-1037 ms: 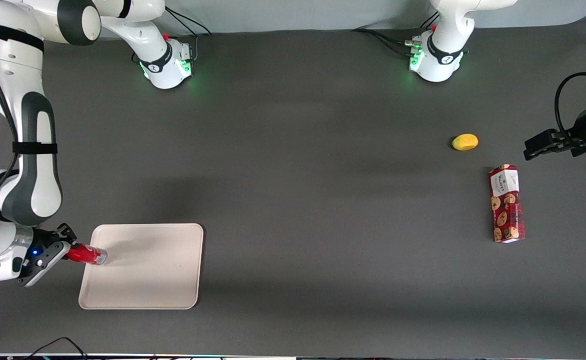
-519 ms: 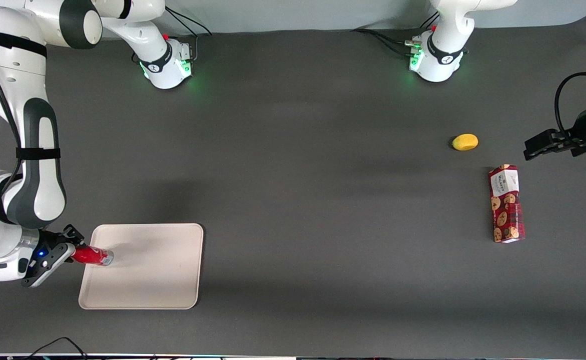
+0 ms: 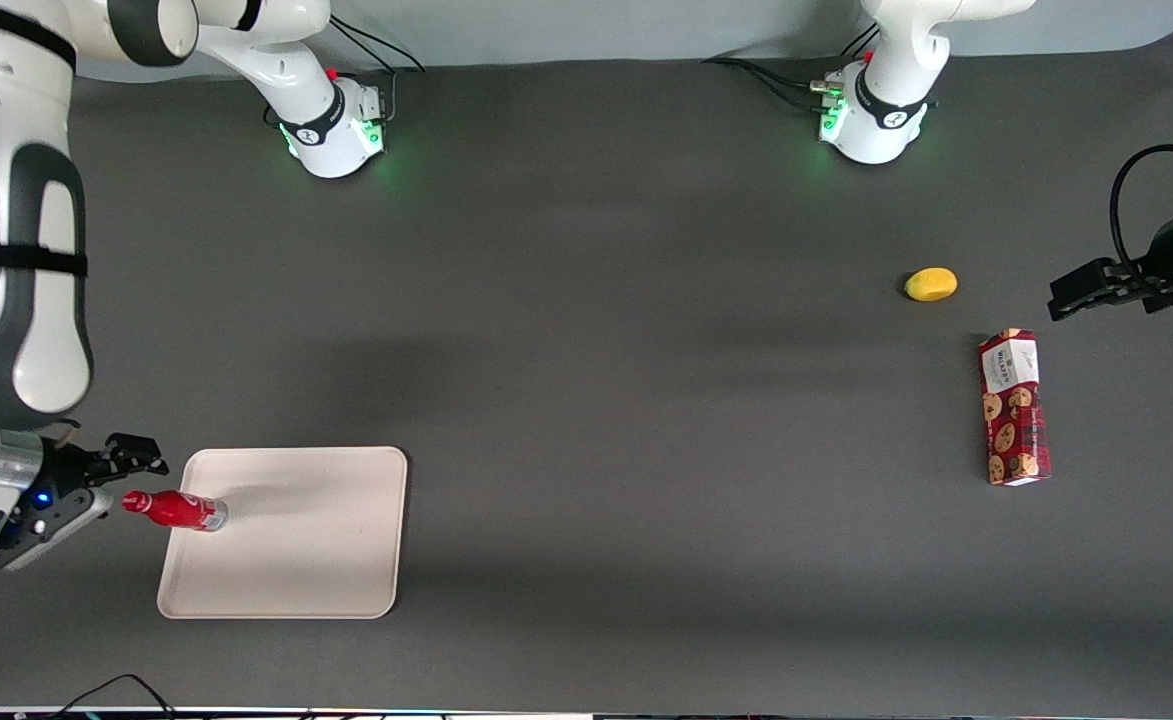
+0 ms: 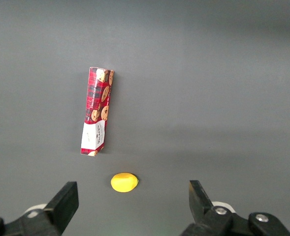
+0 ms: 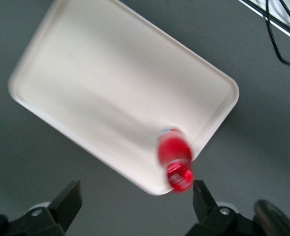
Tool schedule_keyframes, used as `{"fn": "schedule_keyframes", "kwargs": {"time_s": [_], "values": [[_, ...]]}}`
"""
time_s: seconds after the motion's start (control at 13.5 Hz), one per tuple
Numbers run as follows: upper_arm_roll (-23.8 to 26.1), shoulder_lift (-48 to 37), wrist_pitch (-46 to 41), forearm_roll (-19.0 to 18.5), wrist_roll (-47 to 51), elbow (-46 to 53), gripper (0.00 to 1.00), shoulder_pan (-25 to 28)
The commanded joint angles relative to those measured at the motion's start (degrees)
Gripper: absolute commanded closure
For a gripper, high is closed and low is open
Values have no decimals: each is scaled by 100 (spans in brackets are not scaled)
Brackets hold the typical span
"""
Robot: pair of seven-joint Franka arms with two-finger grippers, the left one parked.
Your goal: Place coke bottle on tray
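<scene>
The coke bottle [image 3: 176, 509], small and red with a red cap, stands on the cream-beige tray [image 3: 296, 545], just inside the tray's edge toward the working arm's end of the table. My right gripper [image 3: 118, 478] is open and empty, apart from the bottle's cap and off the tray's edge. In the right wrist view the bottle [image 5: 175, 160] stands near a rounded corner of the tray [image 5: 100, 83], and the gripper [image 5: 135, 202] hangs open above it with nothing between the fingers.
A long red cookie box [image 3: 1014, 407] and a yellow fruit [image 3: 930, 284] lie toward the parked arm's end of the table; both show in the left wrist view, box [image 4: 96, 111] and fruit [image 4: 123, 182]. Cables [image 5: 277, 29] run past the table's edge.
My gripper has opened and let go of the coke bottle, then drawn back and up from the tray. The bottle stays standing on the tray.
</scene>
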Motion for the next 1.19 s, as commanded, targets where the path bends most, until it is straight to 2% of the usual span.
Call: {"fn": "schedule_keyframes", "kwargs": {"time_s": [0.0, 0.07, 0.22, 0.37, 0.59, 0.89, 0.96, 1.11], "values": [[180, -913, -687, -241, 1872, -204, 0, 356], [373, -1150, -837, -311, 2462, -230, 0, 365], [865, -1599, -1101, -696, 3465, -335, 0, 356], [1314, -2239, -1032, -883, 4074, -947, 0, 295], [1421, -3102, -715, -892, 4147, -1845, 0, 295], [1421, -3350, -900, -892, 4425, -1873, 0, 146], [1421, -3350, -952, -1005, 4889, -1847, 0, 137], [1526, -3315, -1023, -1575, 5069, -1768, 0, 145]]}}
